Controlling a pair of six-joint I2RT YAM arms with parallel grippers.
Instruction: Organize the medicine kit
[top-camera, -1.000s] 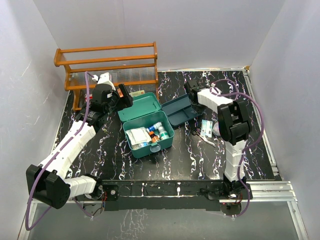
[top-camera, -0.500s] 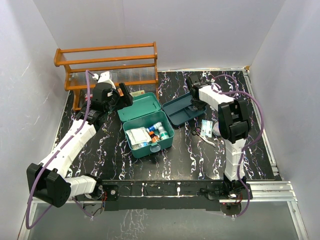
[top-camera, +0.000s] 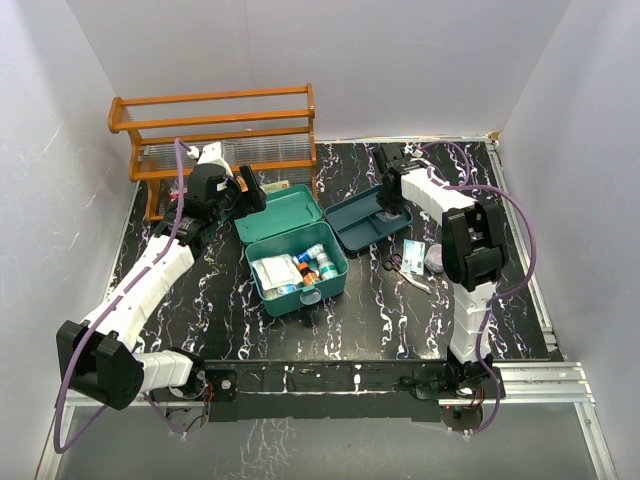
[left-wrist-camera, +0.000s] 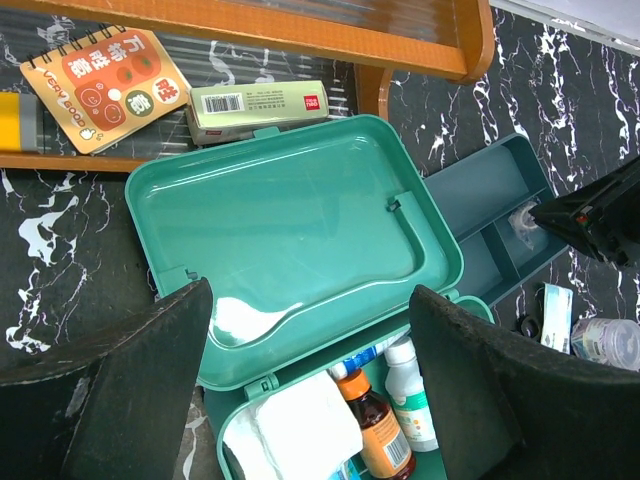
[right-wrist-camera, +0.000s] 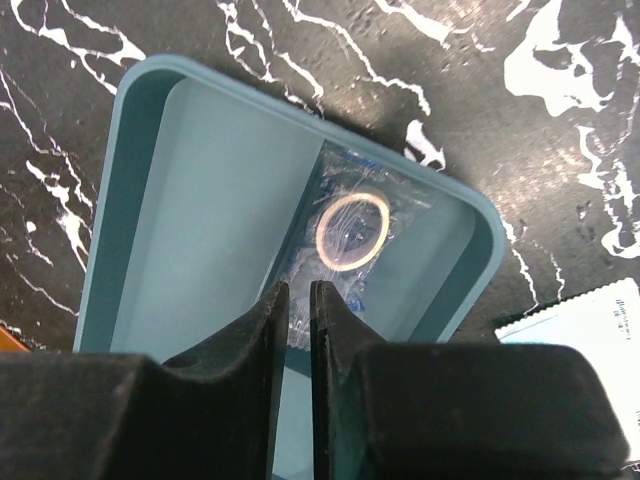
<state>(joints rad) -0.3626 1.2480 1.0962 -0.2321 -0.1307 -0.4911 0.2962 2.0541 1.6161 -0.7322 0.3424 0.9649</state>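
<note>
The medicine kit (top-camera: 290, 238) is being shown open at the middle of the tabletop, its lid lying back toward 11 o'clock and bottles (left-wrist-camera: 378, 432) packed inside. The left tool (left-wrist-camera: 310, 295) is being held spread wide above the lid. The right tool (right-wrist-camera: 298, 300) is being held almost pressed together over the blue tray (right-wrist-camera: 220, 220) at 2 o'clock; whether anything is being pinched cannot be told. The kit is being judged light, stiff and smooth-walled, probably best gripped at the lid's free rim.

wooden rack (top-camera: 215, 125) standing at far-left of marble table (top-camera: 350, 310) | spiral notebook (left-wrist-camera: 105, 85) and barcoded carton (left-wrist-camera: 258, 105) lying beneath it, side by side | blue-teal tray (top-camera: 352, 222) holding clear-wrapped ring (right-wrist-camera: 352, 232), possibly tape, in one compartment | white packet (top-camera: 413, 252) and scissors (top-camera: 405, 272) lying near tray
</note>
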